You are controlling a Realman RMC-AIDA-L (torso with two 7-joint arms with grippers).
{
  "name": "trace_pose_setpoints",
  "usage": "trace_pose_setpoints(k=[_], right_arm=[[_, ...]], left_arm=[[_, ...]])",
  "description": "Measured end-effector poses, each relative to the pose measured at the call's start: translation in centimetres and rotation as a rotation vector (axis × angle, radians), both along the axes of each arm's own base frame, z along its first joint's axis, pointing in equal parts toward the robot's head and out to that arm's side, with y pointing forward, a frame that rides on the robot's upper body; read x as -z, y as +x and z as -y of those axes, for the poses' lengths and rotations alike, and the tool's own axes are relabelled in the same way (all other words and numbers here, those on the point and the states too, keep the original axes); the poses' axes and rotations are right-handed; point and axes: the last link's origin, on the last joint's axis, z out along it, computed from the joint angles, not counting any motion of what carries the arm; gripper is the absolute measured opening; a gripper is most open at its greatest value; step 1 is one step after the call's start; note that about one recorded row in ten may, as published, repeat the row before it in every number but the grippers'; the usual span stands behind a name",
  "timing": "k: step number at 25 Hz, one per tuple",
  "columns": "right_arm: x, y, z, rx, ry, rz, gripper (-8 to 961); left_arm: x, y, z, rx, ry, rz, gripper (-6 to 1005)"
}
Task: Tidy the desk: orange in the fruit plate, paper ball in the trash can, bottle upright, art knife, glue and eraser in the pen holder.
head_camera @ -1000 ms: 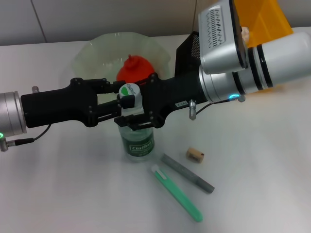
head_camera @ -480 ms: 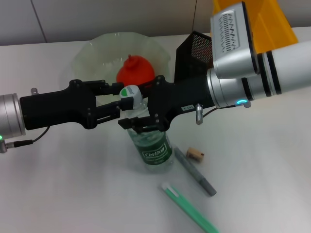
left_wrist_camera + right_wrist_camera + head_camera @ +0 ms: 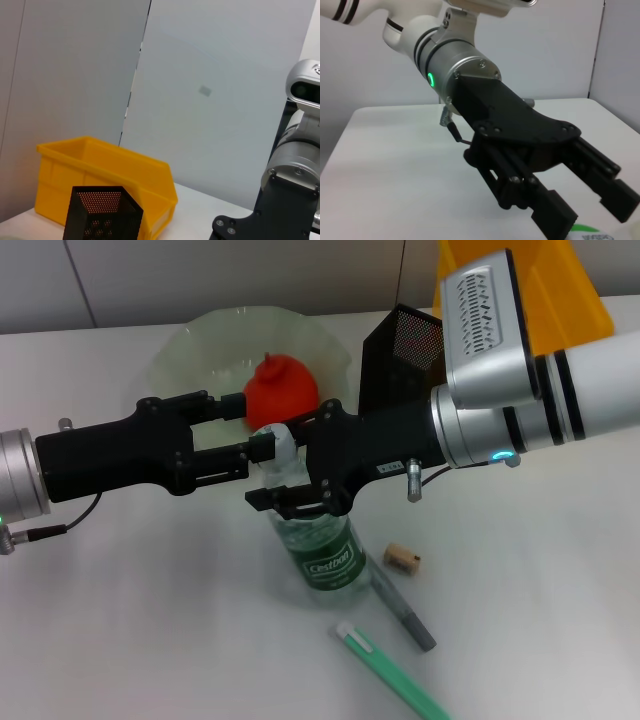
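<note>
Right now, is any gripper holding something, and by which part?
The right gripper holds the tilted bottle by its neck, just under the cap. The left gripper has open jaws beside the cap and grips nothing.

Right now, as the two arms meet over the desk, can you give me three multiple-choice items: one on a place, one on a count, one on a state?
1. Where is the orange?
A. in the fruit plate
B. in the trash can
C. on the bare desk

2. How many long thin tools lie beside the bottle?
A. one
B. two
C. four

3. What is the bottle's state?
A. lying flat, untouched
B. inside the pen holder
C. held near its neck by the right gripper

Answers:
1 A: the pale green bowl surrounds the orange.
2 B: only the grey tool and the green tool lie there.
3 C: black fingers sit on both sides of the neck.
</note>
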Motion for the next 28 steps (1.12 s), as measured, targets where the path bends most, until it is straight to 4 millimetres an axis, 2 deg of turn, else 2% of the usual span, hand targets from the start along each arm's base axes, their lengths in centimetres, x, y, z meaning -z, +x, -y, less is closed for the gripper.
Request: trace_pose_setpoints(k=[7, 11, 16, 21, 28], right_arm=[[-0.2, -0.2, 0.0, -0.007, 0.001, -0.005, 512], [-0.2, -0.3, 0.1, -0.012, 0.000, -0.003, 505], [-0.2, -0.1, 0.1, -0.011, 0.002, -0.001, 451], [-0.4, -0.1, 0.3, -0.017, 0.002, -0.002, 448], [-1.0, -0.4, 0.3, -0.041, 0.029, -0.009, 433]], left_arm=[[-0.2, 0.0, 0.0, -0.001, 0.005, 0.007, 801], [-0.7, -0.3, -0.1, -0.010, 0.024, 0.015, 799], [-2.8, -1.6, -0.3, -0.066, 0.119, 0.044, 798], [-4.3, -2.8, -0.3, -0.114, 0.183, 0.066, 798], [-4.7, -3.5, 0.0, -0.125, 0.186, 0.052, 798]])
